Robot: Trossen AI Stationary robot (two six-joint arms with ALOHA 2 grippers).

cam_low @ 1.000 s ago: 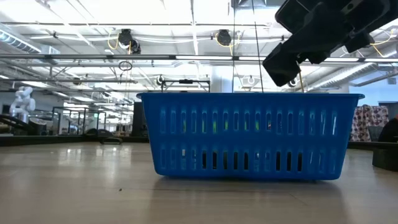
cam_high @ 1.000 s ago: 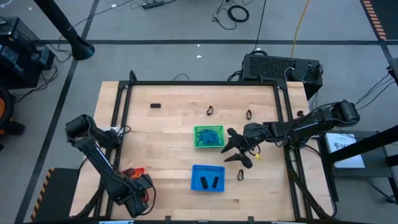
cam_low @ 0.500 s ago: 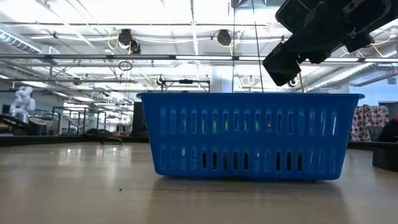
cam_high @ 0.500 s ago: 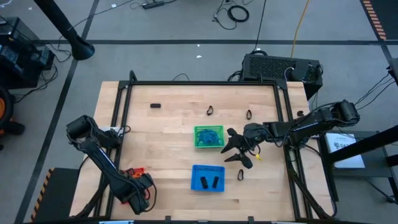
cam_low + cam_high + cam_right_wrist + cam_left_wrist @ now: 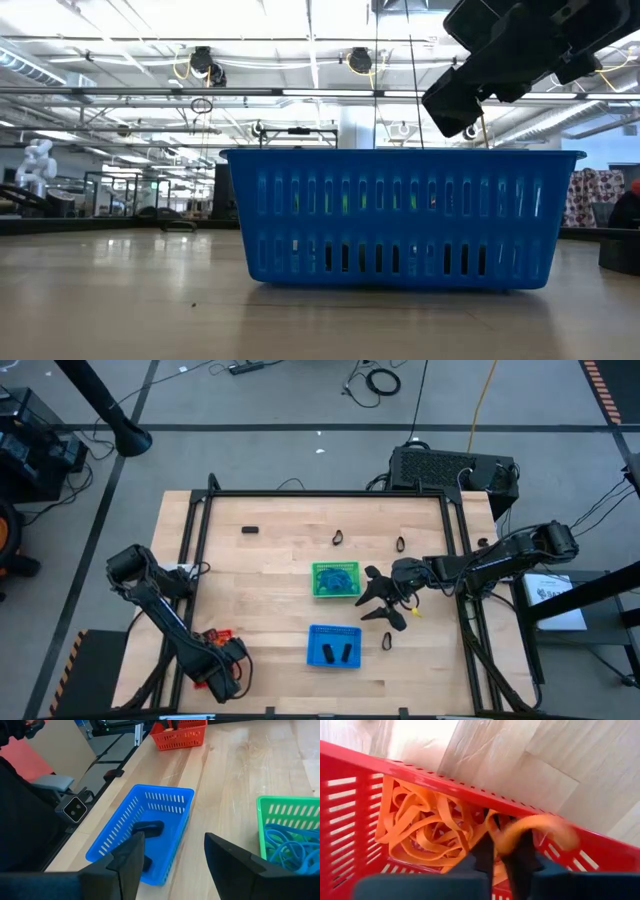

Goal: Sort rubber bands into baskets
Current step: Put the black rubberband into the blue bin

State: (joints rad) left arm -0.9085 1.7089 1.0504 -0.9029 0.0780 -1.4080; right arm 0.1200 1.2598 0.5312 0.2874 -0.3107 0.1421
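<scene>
Wooden table (image 5: pixel 270 590) — left jaws pinch an orange band (image 5: pixel 535 827) over red basket (image 5: pixel 350 820); right jaws spread wide.

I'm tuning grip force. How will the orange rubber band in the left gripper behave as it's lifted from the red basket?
Probably floppy: the orange rubber band droops in a loop past the left gripper. Likely very light, being thin. It may snag its tangled neighbours in the red basket.

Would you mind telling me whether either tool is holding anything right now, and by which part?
The left tool, over the red basket, pinches an orange rubber band at one end of its loop. The right tool is open and holds nothing.
</scene>
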